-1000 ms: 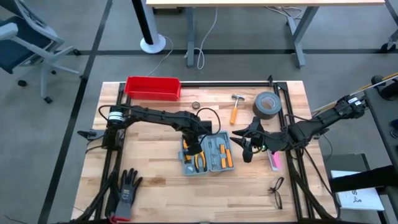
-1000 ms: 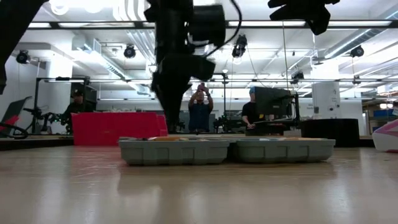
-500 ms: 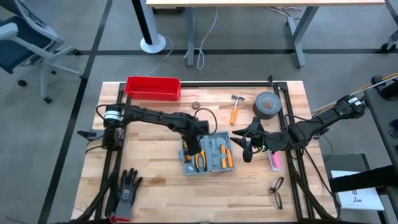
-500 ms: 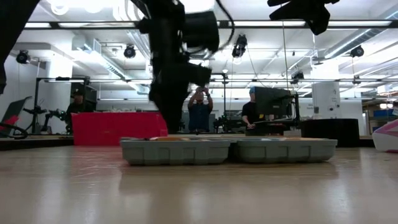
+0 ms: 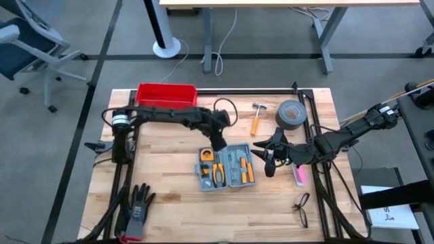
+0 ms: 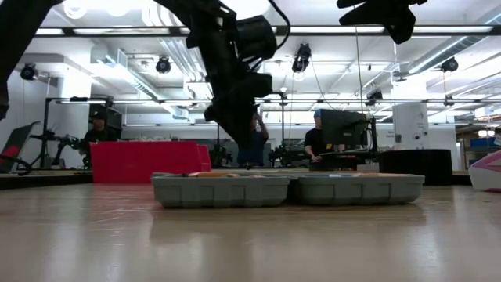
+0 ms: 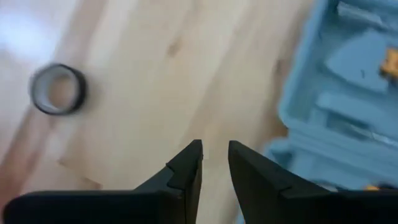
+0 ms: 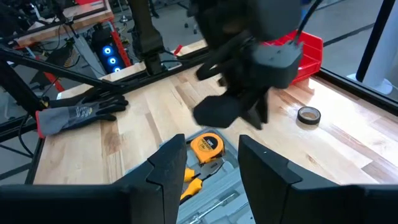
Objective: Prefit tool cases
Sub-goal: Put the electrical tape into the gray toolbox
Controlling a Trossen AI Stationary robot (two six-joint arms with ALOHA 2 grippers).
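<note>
Wooden table (image 5: 169, 169) from above: the tool case (image 5: 226, 168) lies open mid-table, long axis across, below the nearer left gripper (image 5: 218, 143). Left wrist view: its fingers narrowly parted, empty. Right gripper (image 8: 211, 163) waits alongside, parted, empty.

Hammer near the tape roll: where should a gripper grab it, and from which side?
Probably the orange handle of the hammer, mid-length, from straight above with the fingers across it. It lies flat on the table, with the metal head at the far end, and bare wood on both sides of the handle leaves room.
</note>
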